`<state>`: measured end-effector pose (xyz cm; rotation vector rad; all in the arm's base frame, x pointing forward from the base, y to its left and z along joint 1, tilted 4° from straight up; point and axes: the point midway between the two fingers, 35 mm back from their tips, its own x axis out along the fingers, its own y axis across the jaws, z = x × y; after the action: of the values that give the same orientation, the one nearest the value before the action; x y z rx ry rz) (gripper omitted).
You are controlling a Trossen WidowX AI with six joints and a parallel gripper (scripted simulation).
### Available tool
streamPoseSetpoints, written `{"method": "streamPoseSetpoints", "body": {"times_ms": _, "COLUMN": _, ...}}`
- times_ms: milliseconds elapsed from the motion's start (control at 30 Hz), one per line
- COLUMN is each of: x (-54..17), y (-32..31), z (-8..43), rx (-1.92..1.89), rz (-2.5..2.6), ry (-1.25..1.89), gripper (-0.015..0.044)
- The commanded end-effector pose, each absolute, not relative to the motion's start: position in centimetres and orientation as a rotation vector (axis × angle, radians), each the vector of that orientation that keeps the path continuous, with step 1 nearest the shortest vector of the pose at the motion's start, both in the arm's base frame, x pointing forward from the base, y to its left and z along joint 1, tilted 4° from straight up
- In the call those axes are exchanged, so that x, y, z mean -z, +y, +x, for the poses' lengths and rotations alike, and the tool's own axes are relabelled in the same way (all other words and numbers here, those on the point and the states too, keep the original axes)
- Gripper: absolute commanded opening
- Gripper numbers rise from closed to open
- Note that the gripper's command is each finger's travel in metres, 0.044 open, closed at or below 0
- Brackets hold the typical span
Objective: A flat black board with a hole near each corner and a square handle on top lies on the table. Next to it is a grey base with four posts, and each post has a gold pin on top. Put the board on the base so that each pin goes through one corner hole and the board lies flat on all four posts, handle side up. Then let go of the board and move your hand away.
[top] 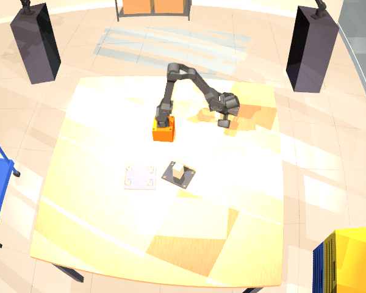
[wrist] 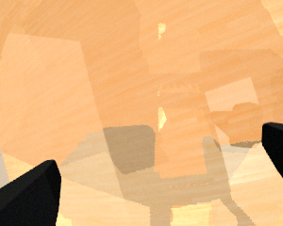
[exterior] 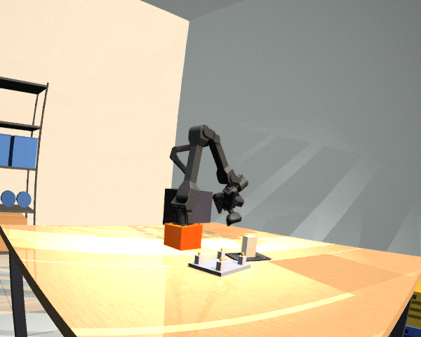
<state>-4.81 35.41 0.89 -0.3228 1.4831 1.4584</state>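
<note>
In the top view the black four-hole board (top: 169,176) (exterior: 253,258) lies flat just beside the grey four-post base (top: 140,178) (exterior: 223,271), which serves as the landmark here, on the side nearer the table's right edge in this view, apart from it and turned at an angle to its edges. The pale square handle (top: 177,170) (exterior: 249,246) rises from the board's middle. The parallel-jaw gripper (top: 224,117) (exterior: 228,213) (wrist: 164,153) hangs well apart from the base, beyond the board and farther up the picture. The exterior view shows the handle upright behind the base, and the four posts each tipped with a gold pin, none of them covered. The board looks thin, stiff and probably fairly light; its handle seems hard and smooth, so a square grip on two opposite flat faces, low down, should resist twisting or slipping. Taking the board by its thin rim would likely be awkward. Behind the base, on the far storage rack (exterior: 40,128), stand blue bins (exterior: 24,152) whose contents cannot be told. The wrist view shows the fingers spread wide with nothing between them, only wooden tabletop (wrist: 47,94) and shadows beyond; neither base nor board appears there.
</note>
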Motion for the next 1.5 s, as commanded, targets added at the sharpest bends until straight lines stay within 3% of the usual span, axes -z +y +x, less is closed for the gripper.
{"method": "streamPoseSetpoints", "body": {"times_ms": 0, "x": -1.4, "y": 35.3, "z": 1.0, "rx": -1.224, "rz": -0.231, "ry": 1.509, "gripper": 0.044}}
{"method": "streamPoseSetpoints", "body": {"times_ms": 333, "x": -3.2, "y": 27.7, "z": 17.1, "rx": -0.491, "rz": 0.039, "ry": 1.556, "gripper": 0.044}}
{"method": "streamPoseSetpoints", "body": {"times_ms": 600, "x": -5.7, "y": 15.9, "z": 24.8, "rx": 0.078, "rz": 0.245, "ry": 1.553, "gripper": 0.044}}
{"method": "streamPoseSetpoints", "body": {"times_ms": 800, "x": -8.0, "y": 7.4, "z": 26.5, "rx": 0.444, "rz": 0.373, "ry": 1.541, "gripper": 0.044}}
{"method": "streamPoseSetpoints", "body": {"times_ms": 1467, "x": -2.8, "y": 7.0, "z": 26.6, "rx": 0.455, "rz": 0.376, "ry": 1.54, "gripper": 0.044}}
